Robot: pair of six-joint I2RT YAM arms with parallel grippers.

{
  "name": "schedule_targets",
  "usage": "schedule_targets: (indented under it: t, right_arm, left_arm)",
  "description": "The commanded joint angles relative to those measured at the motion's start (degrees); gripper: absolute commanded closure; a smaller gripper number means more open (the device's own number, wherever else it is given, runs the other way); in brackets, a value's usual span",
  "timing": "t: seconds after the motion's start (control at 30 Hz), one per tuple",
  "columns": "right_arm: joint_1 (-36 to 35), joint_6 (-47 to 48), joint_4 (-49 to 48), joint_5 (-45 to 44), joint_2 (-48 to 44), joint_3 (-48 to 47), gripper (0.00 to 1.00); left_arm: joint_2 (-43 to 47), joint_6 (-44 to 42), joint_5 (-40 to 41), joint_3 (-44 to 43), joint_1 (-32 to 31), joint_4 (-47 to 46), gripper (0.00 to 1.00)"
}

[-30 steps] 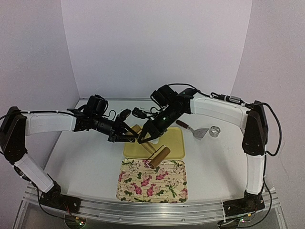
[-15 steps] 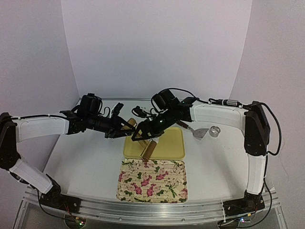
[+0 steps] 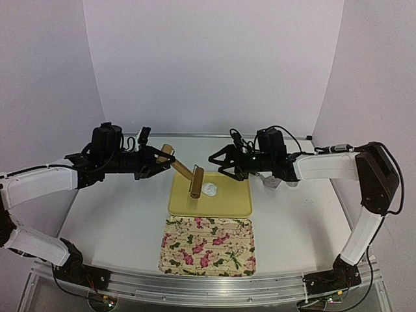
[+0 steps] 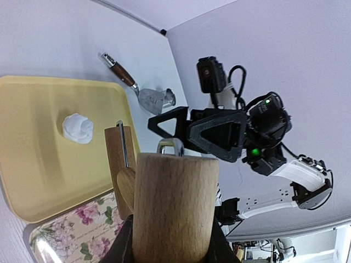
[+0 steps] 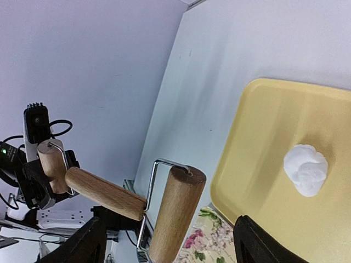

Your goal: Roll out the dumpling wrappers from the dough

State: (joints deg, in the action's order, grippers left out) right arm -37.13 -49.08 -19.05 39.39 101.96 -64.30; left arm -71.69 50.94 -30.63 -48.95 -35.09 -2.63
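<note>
The dough (image 3: 210, 190) is a white crumpled lump on the yellow tray (image 3: 234, 205); no flat dumpling wrappers show. My left gripper (image 3: 155, 162) is shut on the small wooden roller at one end of the rolling pin, whose drum (image 3: 195, 182) hangs at the tray's left side, just left of the dough. In the left wrist view the small roller fills the space between the jaws, with the dough (image 4: 78, 127) beyond. My right gripper (image 3: 220, 162) stands open and holds nothing, off to the right of the drum. Its wrist view shows the drum (image 5: 173, 213) and the dough (image 5: 306, 169).
A floral tray (image 3: 208, 246) lies in front of the yellow tray. A spatula (image 4: 123, 74) and a metal ring cutter (image 4: 160, 99) lie on the table behind the right arm.
The right gripper opened, let go of the rolling pin and drew back to the right. The left arm pulled back left, carrying the pin up and left off the tray's front.
</note>
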Motion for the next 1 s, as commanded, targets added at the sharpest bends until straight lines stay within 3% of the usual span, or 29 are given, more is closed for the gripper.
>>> schedule_targets:
  t: [0.0,0.17,0.53,0.63,0.8,0.97]
  right_arm:
    - [-0.3,-11.8,-22.4,7.4,3.9,0.2,0.19]
    - [-0.6,-24.0,-41.1,13.0,11.2,-2.3,0.15]
    - [-2.6,-28.5,-42.4,20.9,14.2,-8.4,0.16]
    - [-3.1,-29.9,-42.6,22.6,13.7,-10.0,0.20]
    - [-3.2,-31.2,-42.6,22.9,12.4,-10.9,0.37]
    - [-3.2,-31.4,-42.6,21.7,11.9,-10.6,0.45]
  left_arm:
    - [4.5,4.5,1.8,-1.1,-0.1,-7.4,1.00]
    - [5.4,6.9,1.7,-1.4,-0.1,-8.7,1.00]
    - [5.7,10.4,4.1,1.0,0.0,-14.4,1.00]
    - [4.9,11.3,5.1,2.0,0.1,-14.5,1.00]
    - [3.4,12.4,4.9,2.9,0.2,-14.6,1.00]
    - [2.4,11.4,3.8,2.6,0.3,-13.5,1.00]
